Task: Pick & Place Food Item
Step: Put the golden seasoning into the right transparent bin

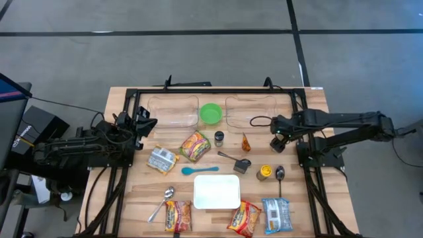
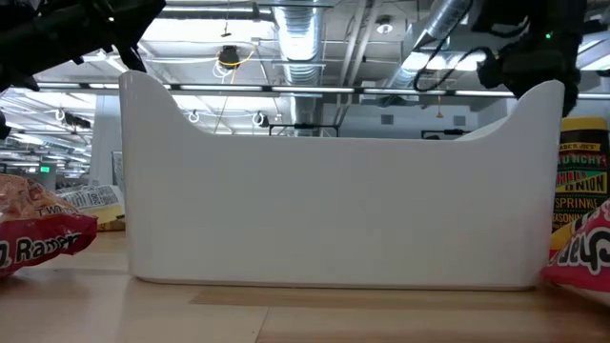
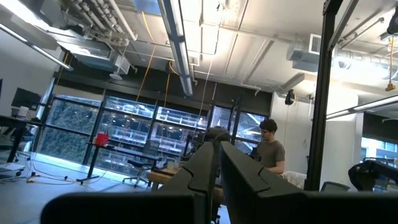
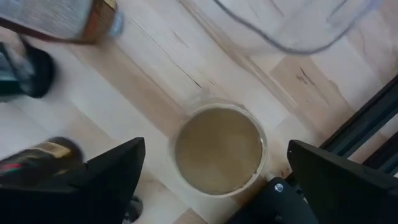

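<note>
Right gripper spread wide, poised near the table's right edge straddling a small round jar, presumably to grasp it. Left gripper closed and empty, parked at the left edge, aimed out into the room. Four ramen packets on the table, three spoons, two clear bins, one white tray near the front edge.

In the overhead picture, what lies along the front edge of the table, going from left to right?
Metal spoon → red ramen packet → white tray → second red ramen packet → blue-and-white packet.
</note>
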`<action>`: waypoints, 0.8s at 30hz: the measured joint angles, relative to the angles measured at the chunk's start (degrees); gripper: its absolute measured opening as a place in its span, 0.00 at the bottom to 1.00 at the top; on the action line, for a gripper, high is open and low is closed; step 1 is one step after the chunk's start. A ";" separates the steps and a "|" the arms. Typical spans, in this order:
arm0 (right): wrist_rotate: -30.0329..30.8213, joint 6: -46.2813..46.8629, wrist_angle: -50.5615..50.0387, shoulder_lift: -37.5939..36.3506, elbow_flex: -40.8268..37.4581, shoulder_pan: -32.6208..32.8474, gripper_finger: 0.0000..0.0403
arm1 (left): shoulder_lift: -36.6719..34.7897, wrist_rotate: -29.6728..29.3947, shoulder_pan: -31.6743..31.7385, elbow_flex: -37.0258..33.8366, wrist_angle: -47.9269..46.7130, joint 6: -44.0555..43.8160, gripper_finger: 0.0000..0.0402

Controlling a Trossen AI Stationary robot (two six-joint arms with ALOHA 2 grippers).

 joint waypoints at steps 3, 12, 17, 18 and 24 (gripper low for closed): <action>0.00 -0.72 0.28 0.00 -2.12 -1.19 0.96 | 0.01 -0.01 0.01 0.00 0.01 0.00 0.05; -2.51 -2.42 4.38 0.73 -4.25 -2.98 0.95 | 0.01 0.00 0.01 0.00 0.01 0.00 0.05; -2.32 -2.44 4.93 2.61 -4.27 -2.94 0.95 | 0.02 -0.02 0.02 0.00 0.00 0.00 0.05; -2.32 -2.43 5.26 3.15 -4.27 -2.94 0.95 | 0.04 -0.02 0.02 0.00 0.02 0.00 0.05; -2.23 -3.40 5.67 7.16 -4.27 -2.90 0.95 | 0.28 -0.01 0.00 0.00 -0.02 0.00 0.05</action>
